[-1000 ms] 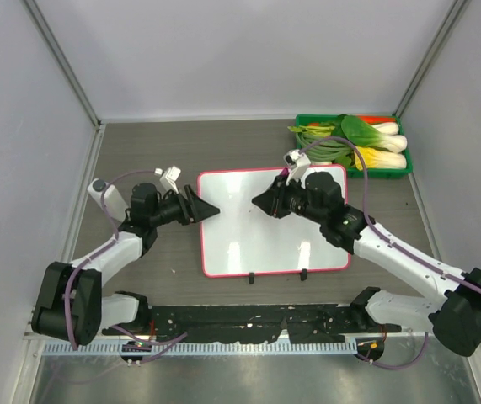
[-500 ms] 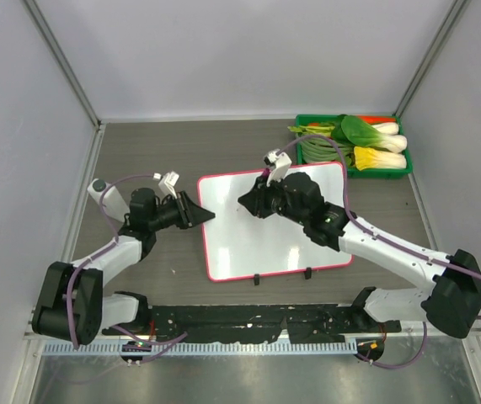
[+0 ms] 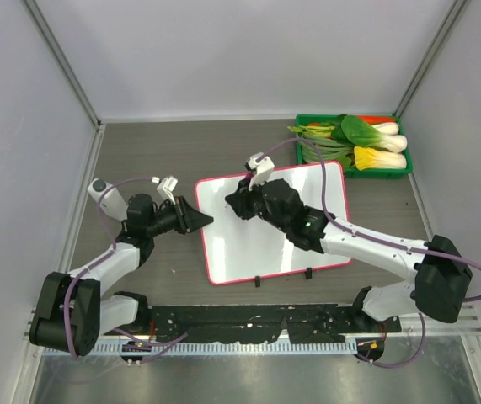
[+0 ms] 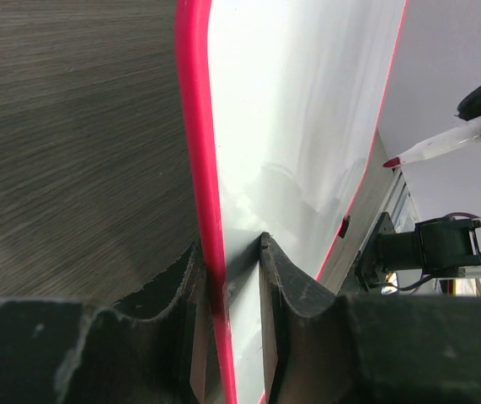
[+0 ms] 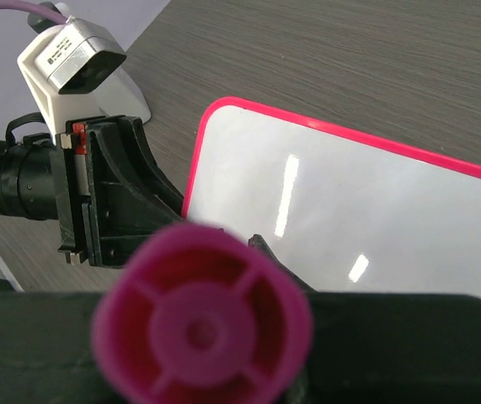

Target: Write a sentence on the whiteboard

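Note:
The whiteboard (image 3: 261, 244) is tilted up off the table, white with a thin pink-red frame and two black clips on its near edge. No sentence shows on it in any view. My left gripper (image 3: 204, 220) is shut on the board's left edge; in the left wrist view its jaws (image 4: 230, 278) pinch the pink frame between them. My right gripper (image 3: 231, 200) is shut on a pink marker (image 5: 202, 324) and holds it over the board's far-left corner. The marker's red tip (image 4: 390, 162) hangs well clear of the board (image 4: 299, 126) surface.
A green tray (image 3: 354, 171) of vegetables stands at the back right, just beyond the board's far-right corner. Grey walls close in the left, back and right. The arm bases and a black rail run along the near edge.
My right gripper has carried the marker leftwards from the board's top middle to its far-left corner. The board has turned a little. My left gripper has closed on the board's edge.

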